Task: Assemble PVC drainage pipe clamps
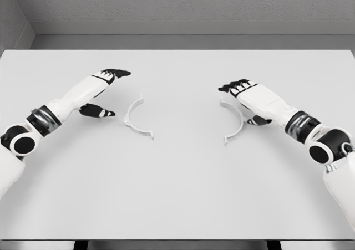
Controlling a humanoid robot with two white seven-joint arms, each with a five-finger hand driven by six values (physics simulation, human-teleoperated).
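Two clamp halves lie apart on a bench (pixel 177 194). Left half (pixel 136 118) sits just beside the open, empty left hand (pixel 105 92); right half (pixel 235 121) lies under the open right hand (pixel 244 100). Likely step: grasping both before joining.

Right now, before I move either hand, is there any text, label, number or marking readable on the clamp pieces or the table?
None. The two white curved plastic clamp halves, the plain white table and both hands show no words, numbers or signs.
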